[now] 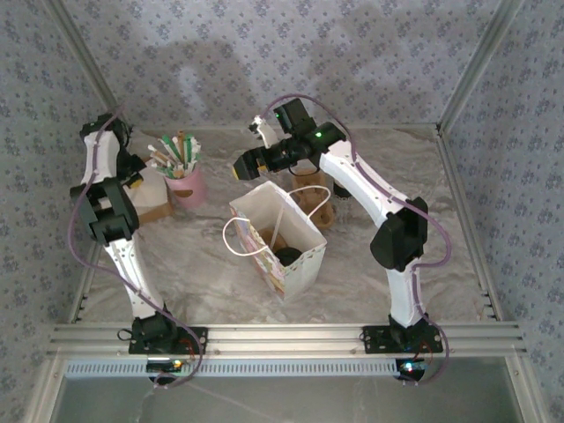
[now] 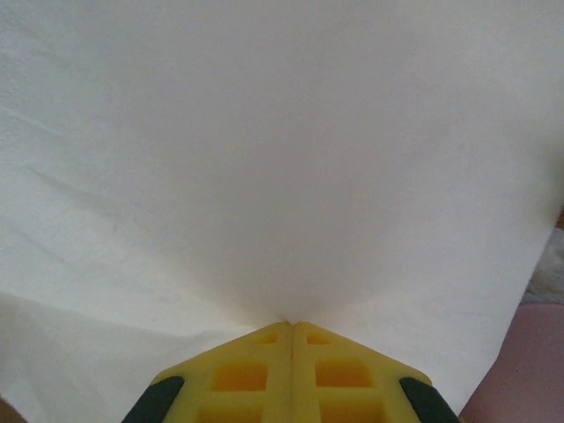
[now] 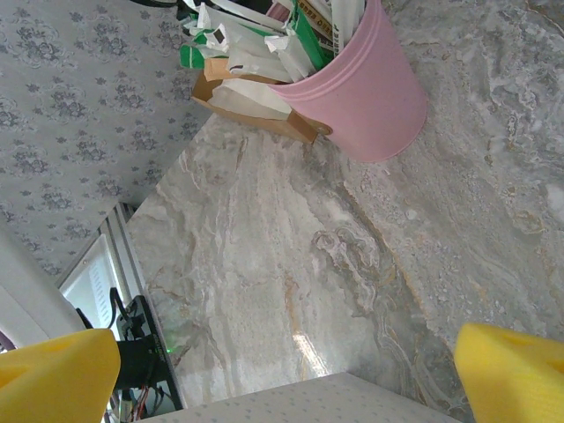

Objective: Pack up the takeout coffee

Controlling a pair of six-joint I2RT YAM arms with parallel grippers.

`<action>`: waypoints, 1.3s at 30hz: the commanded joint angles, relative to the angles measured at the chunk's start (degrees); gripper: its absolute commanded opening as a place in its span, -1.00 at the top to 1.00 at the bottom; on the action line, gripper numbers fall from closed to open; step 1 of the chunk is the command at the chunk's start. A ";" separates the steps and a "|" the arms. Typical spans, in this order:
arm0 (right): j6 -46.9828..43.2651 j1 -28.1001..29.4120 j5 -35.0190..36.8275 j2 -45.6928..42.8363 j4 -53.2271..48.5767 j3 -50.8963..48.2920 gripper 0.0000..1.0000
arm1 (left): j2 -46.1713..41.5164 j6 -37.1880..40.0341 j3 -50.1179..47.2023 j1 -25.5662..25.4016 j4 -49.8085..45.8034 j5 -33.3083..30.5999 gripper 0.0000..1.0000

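The left gripper (image 2: pixel 293 330) has its two yellow fingers (image 2: pixel 251 374) pressed flat together, with no gap between them. Their tips touch a white paper sheet (image 2: pixel 264 159) whose folds run toward the tips. I cannot tell whether a bit of the paper is pinched. This sheet lies on a brown box (image 1: pixel 154 210) near the far left corner of the table (image 1: pixel 194 264). Just beside the box, on its right, stands a pink cup (image 1: pixel 188 183) full of paper-wrapped sticks (image 1: pixel 176 150). The right gripper (image 1: pixel 240 166) hangs above the table near the middle of the far edge, to the right of the pink cup. Its fingers (image 3: pixel 53 374) are wide apart and nothing is between them; below them is bare marble. The takeout coffee (image 1: pixel 288 256) is inside the open white bag (image 1: pixel 300 264), which stands upright in the middle of the table; only its round black lid is seen, deep between the bag walls. The bag walls and the thin handle (image 1: pixel 236 238) rise around it. Behind the bag, touching or almost touching it, is a brown cup carrier (image 1: pixel 319 207), partly hidden by the bag and the right arm (image 1: pixel 370 189).
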 commanded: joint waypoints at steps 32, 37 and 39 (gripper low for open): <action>7.11 2.01 -1.74 0.06 0.51 8.36 -0.99 | -17.38 0.64 0.38 -0.15 -1.70 3.72 1.00; 7.23 2.82 -1.80 0.16 -0.10 8.93 -0.99 | -19.84 0.63 -6.06 -0.15 0.16 5.51 1.00; 6.97 3.24 -1.85 0.36 -0.47 9.32 -0.99 | -21.46 0.63 -9.61 -0.25 1.18 5.77 1.00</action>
